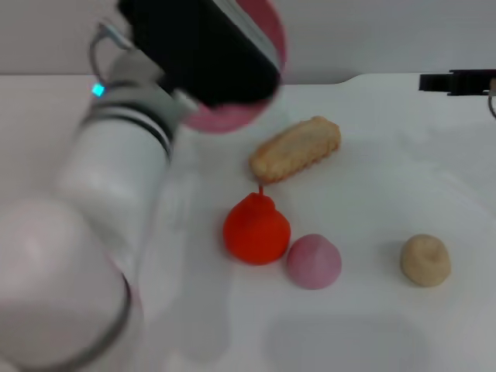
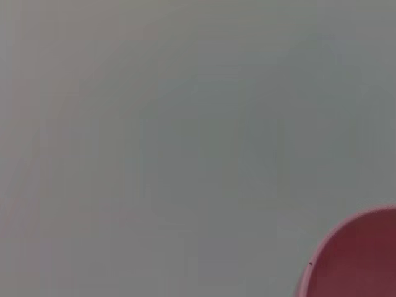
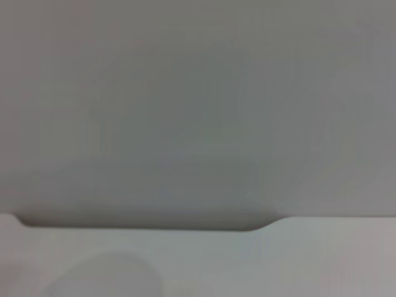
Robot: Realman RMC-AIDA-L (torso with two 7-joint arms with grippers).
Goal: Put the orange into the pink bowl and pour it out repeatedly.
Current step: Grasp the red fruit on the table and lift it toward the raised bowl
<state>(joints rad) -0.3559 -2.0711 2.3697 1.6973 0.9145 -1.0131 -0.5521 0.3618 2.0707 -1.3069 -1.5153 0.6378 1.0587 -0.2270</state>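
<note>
The white table spreads under everything, and the left arm rises across it from the near side, carrying the left gripper high at the far end, where it is clamped onto the pink bowl; the bowl is lifted clear of the surface and tipped so that only its rim and part of its wall show around the dark gripper body, a pose that fits pouring. The left wrist view catches only a curved edge of that bowl against a plain wall. Below and a little in front of the gripper lies a long tan bread-like toy, and nearer than that sits the orange on the table, stem up, well apart from the bowl, so it looks already tipped out. Touching the orange's side is a pink lump, with a beige lump farther off. The right gripper is moving at the far right edge; I cannot tell how its fingers stand
</note>
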